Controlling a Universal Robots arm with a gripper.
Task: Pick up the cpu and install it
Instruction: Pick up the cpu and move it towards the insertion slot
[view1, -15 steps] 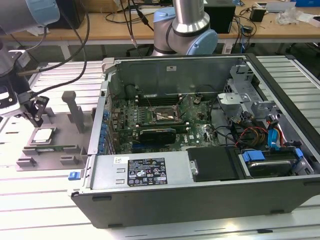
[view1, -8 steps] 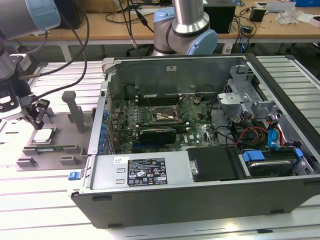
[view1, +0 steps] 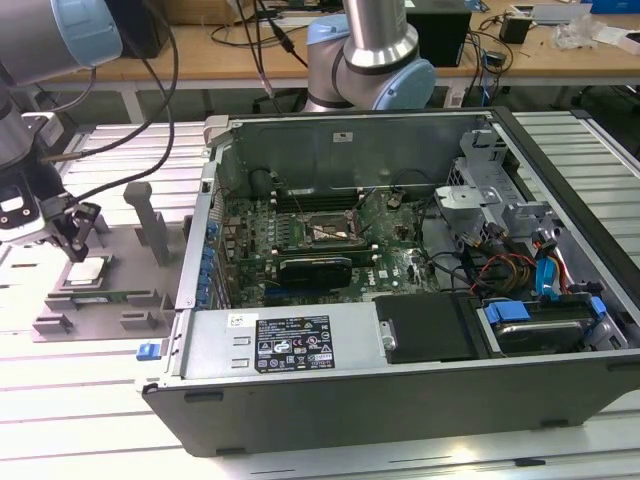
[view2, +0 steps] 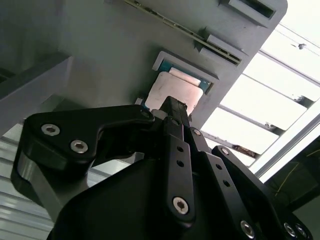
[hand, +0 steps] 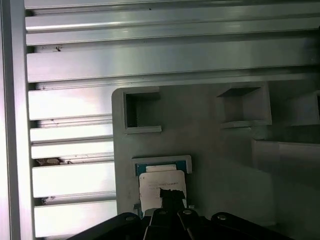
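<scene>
The black two-fingered tool (view1: 77, 252) is closed, its fingertips drawn together with nothing between them, and it hangs tip-down right over the small flat square cpu with a pale silver metal top (view1: 88, 272). In both wrist views the tool's tip (view2: 175, 106) (hand: 172, 194) overlaps the middle of the cpu (view2: 167, 87) (hand: 150, 185); whether it touches the metal cannot be told. The cpu lies flat in a shallow square pocket with a bluish rim, set in a flat grey plastic holder plate (view1: 130, 265) that also carries one tall upright grey post and several empty rectangular recesses. Just beside the cpu's pocket, a long thin green stick (view1: 110, 296) lies in a narrow slot of the same plate. The plate rests on a slatted aluminium surface (view1: 80, 420). On the exterior view's right of the plate, well apart from the cpu, stands a large open black and grey computer case (view1: 400, 400) lying on its side. Inside it are a green motherboard (view1: 250, 240) with a square metal processor socket (view1: 325, 232), a black rectangular expansion card (view1: 315, 268) just below the socket, a silver labelled power supply box (view1: 290, 340) and a bundle of red and blue cables (view1: 520, 270).
</scene>
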